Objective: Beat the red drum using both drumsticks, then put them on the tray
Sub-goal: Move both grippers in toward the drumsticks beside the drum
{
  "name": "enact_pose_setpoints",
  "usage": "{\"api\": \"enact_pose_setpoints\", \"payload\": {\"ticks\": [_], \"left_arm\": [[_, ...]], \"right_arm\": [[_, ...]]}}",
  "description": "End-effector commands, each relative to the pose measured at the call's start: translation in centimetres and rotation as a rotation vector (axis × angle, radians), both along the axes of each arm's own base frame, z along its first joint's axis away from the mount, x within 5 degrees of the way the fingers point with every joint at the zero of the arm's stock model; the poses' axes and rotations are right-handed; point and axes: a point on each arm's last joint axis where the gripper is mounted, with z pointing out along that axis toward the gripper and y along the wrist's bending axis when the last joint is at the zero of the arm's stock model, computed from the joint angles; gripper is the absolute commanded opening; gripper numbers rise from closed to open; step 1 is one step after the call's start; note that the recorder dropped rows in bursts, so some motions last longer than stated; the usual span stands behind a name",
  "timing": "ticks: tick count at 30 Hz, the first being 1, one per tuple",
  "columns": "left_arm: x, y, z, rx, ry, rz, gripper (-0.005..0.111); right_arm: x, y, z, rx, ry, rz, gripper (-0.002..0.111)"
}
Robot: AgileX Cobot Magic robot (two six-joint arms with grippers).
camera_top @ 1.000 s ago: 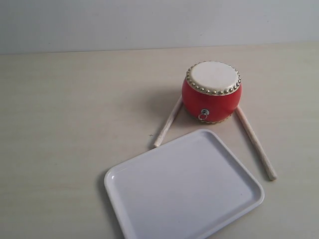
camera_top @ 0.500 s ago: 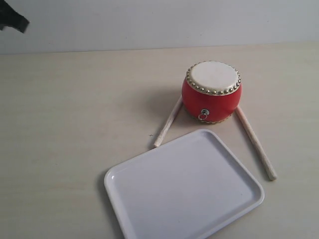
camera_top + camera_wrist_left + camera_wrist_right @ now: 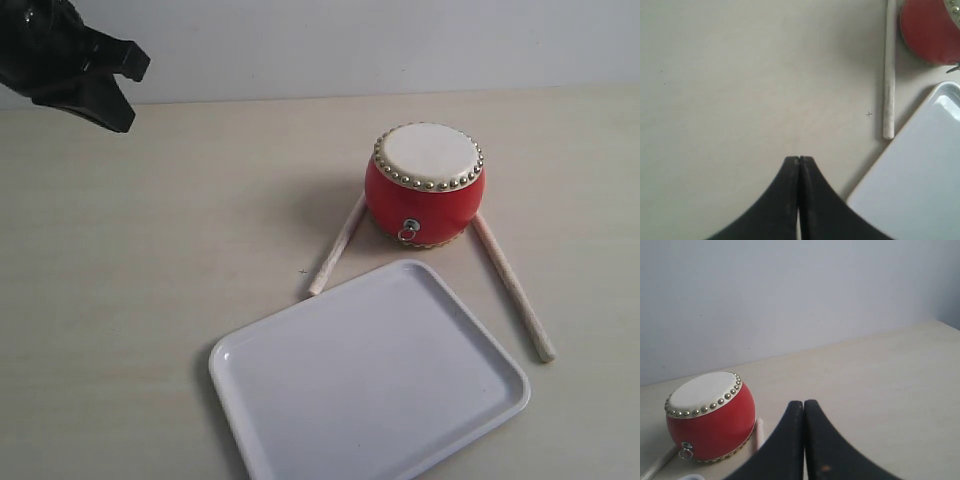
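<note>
Drum: the drum [image 3: 425, 185] stands upright on the table [image 3: 150, 250], just behind the tray [image 3: 370, 375].
Sticks: the left stick [image 3: 338, 245] and right stick [image 3: 512, 287] lie flat, one on each side of the drum. The left stick's near end sits just beside the tray rim.
Left gripper: the left gripper [image 3: 799, 159] has its jaws pressed together, empty, above bare table.
Right gripper: the right gripper [image 3: 804, 402] is likewise closed and empty, well away from the drum.
Risk 1: descending with the jaws closed would probably shove a stick instead of gripping it.
Risk 2: the thin round sticks may roll, and the tray rim crowds the left stick.
Change: the left arm [image 3: 70, 65] now reaches into the exterior view's corner, where earlier it was absent. The drum, sticks and tray are unmoved.
</note>
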Motion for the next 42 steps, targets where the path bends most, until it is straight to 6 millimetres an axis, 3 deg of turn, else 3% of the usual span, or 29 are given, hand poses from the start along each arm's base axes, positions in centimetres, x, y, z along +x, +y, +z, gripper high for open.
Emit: {"api": "enact_pose_setpoints", "payload": {"ticks": [1, 7, 13, 16, 20, 23, 28, 31, 34, 37, 40, 42], "left_arm": [[0.1, -0.4, 0.3, -0.032, -0.024, -0.015, 0.0], [0.2, -0.5, 0.4, -0.049, -0.037, -0.006, 0.0], [0.3, -1.1, -0.2, -0.112, -0.003, -0.004, 0.0], [0.3, -1.1, -0.6, -0.105, 0.022, -0.013, 0.0], [0.5, -1.1, -0.8, -0.104, 0.021, -0.01, 0.0], [0.7, -1.5, -0.9, -0.148, 0.021, 0.008, 0.0], [0.2, -1.4, -1.7, -0.121, 0.116, -0.028, 0.0], [0.2, -1.8, -2.0, -0.152, 0.141, -0.026, 0.0], [0.4, -2.4, -2.3, -0.214, 0.148, -0.07, 0.0], [0.4, -2.5, -2.2, -0.22, 0.136, -0.094, 0.0], [0.7, -2.5, -2.2, -0.213, 0.103, -0.101, 0.0], [0.9, -2.5, -2.2, -0.215, 0.081, -0.09, 0.0]], "right_arm": [[0.0, 0.0, 0.0, -0.003, -0.013, 0.001, 0.0], [0.0, 0.0, 0.0, -0.003, -0.013, 0.001, 0.0], [0.0, -0.2, 0.0, -0.187, -0.013, 0.001, 0.0], [0.0, 0.1, 0.8, 0.082, -0.107, 0.002, 0.0], [-0.1, -0.4, 2.5, 0.813, -0.312, -0.01, 0.0], [-0.4, -1.3, 3.2, 1.204, -0.429, -0.037, 0.0], [-0.4, -1.4, 3.3, 1.22, -0.447, -0.039, 0.0], [-0.3, -1.4, 3.2, 1.217, -0.433, -0.045, 0.0], [1.2, -0.8, 6.6, 1.049, -0.316, -0.044, 0.0], [5.6, 0.5, 9.8, 0.618, 0.041, -0.021, 0.0], [11.8, 0.9, 11.8, 0.167, 0.494, 0.066, 0.0], [15.1, 1.0, 12.3, 0.035, 0.69, 0.142, 0.0]]}}
